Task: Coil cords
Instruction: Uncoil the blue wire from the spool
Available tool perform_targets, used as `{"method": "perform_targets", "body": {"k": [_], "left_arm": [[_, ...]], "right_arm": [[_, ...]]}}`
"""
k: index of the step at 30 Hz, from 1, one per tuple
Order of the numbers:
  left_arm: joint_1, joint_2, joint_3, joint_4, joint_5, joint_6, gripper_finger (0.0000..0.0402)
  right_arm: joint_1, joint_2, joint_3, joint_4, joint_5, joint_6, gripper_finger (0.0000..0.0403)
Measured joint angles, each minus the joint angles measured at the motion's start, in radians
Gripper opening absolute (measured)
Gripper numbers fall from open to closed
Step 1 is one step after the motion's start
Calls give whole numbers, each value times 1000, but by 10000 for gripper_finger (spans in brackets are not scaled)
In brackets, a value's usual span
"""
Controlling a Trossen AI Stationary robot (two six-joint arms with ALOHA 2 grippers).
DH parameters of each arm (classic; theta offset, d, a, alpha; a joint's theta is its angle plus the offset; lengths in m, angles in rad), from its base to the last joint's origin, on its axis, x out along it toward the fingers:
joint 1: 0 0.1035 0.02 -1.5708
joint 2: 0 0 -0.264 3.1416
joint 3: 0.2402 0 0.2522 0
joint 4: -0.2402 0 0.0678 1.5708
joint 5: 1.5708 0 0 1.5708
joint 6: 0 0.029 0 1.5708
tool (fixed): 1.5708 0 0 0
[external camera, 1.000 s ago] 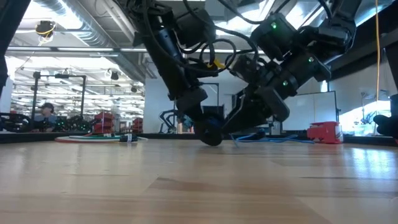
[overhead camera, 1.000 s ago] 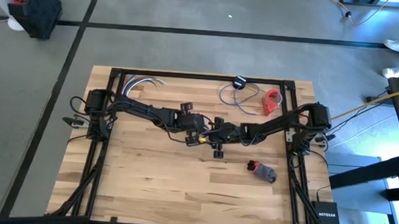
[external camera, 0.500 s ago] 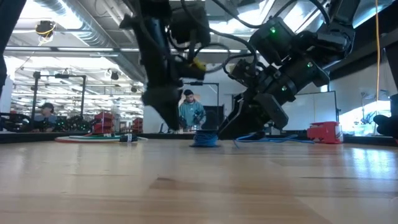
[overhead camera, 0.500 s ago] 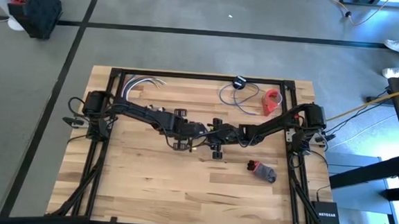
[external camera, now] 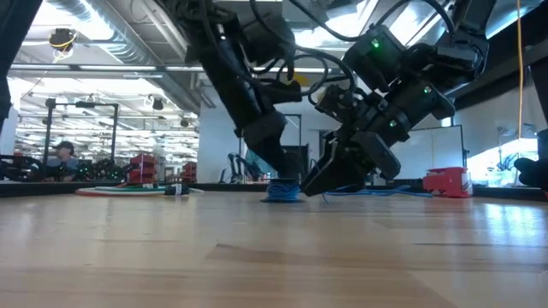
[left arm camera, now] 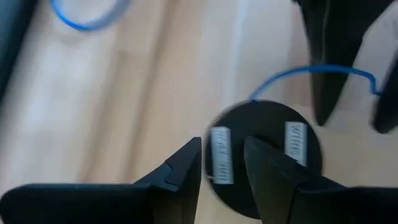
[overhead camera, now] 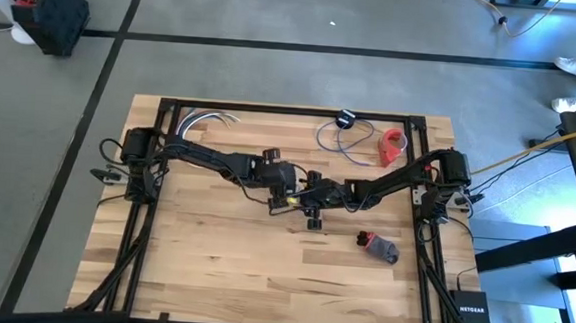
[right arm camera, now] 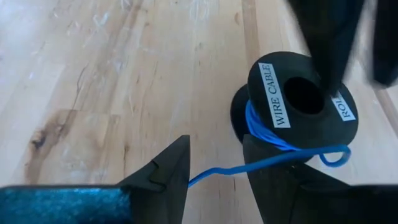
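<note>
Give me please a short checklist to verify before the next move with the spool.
1. Spool standing upright on table: ok.
2. Left tool open, aimed at spool: ok.
3. Right tool open: ok.
4. Blue wire fully wound: not ok, a tail lies free.
5. Tail gripped by a tool: not ok.
6. Loose cord at table's far edge coiled: not ok.

Spool (left arm camera: pixel 261 155) blurred, partly behind left gripper's fingers (left arm camera: pixel 186 168).
</note>
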Motion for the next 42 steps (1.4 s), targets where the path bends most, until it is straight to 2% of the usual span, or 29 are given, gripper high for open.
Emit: {"method": "perform_targets", "body": {"k": [3,5,11,19,27,30,35,42], "left_arm": [[18,1,-12,14,127,-24,115],[21,1,-18,9,167,-28,115],[21,20,-25,45,170,-31,109],[28,17,-22,36,172,3,63],[20,20,45,14,169,71,5],[27,20,52,16,170,63,7],[53,20,51,-82,172,22,3],[61,43,52,-26,221,20,6]], "right_arm": [[0,0,0,0,0,0,154],[0,0,0,1,0,1,154],[0,-1,0,2,0,1,154],[0,-1,0,-2,0,1,154],[0,-1,0,-3,0,20,154],[0,-1,0,-3,0,27,154],[0,-1,0,-14,0,27,154],[0,-1,1,-21,0,27,154]]}}
